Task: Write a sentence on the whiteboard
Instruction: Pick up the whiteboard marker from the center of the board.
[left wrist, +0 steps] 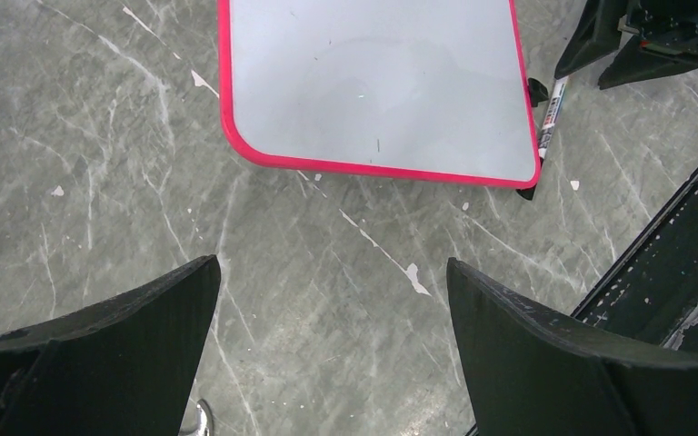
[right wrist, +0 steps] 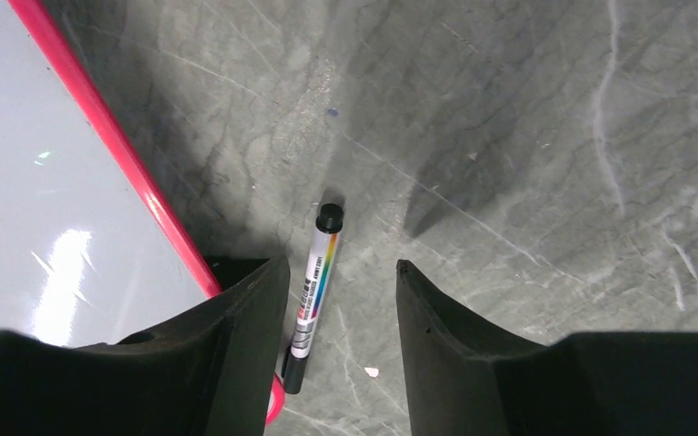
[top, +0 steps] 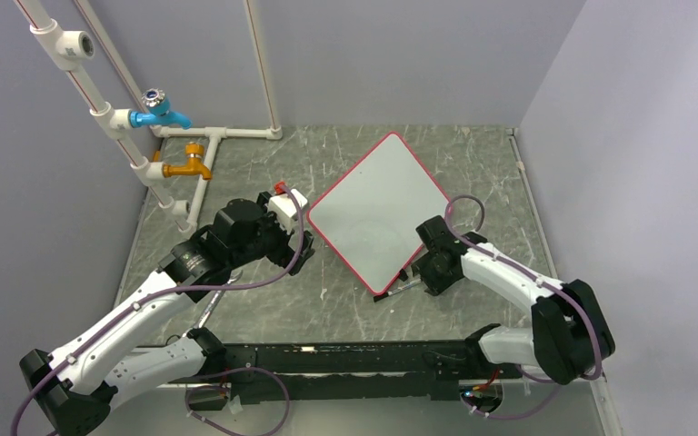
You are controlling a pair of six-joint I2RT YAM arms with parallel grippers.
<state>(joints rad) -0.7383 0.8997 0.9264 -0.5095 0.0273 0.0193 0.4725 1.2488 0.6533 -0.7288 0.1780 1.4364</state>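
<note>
The whiteboard (top: 377, 213) lies flat on the grey marble table, turned like a diamond, with a red rim. Its face is blank apart from tiny specks, and no sentence shows on it. It also shows in the left wrist view (left wrist: 373, 82) and the right wrist view (right wrist: 36, 182). A capped marker (top: 398, 291) with a rainbow label lies on the table beside the board's near corner (right wrist: 316, 282) (left wrist: 550, 109). My right gripper (top: 415, 275) (right wrist: 341, 263) is open just above the marker, which lies close to its left finger. My left gripper (top: 298, 257) (left wrist: 332, 262) is open and empty over bare table, left of the board.
White pipes with a blue tap (top: 159, 113) and an orange tap (top: 191, 168) stand at the back left. A black rail (top: 345, 359) runs along the near edge (left wrist: 663, 272). Grey walls close in the back and both sides.
</note>
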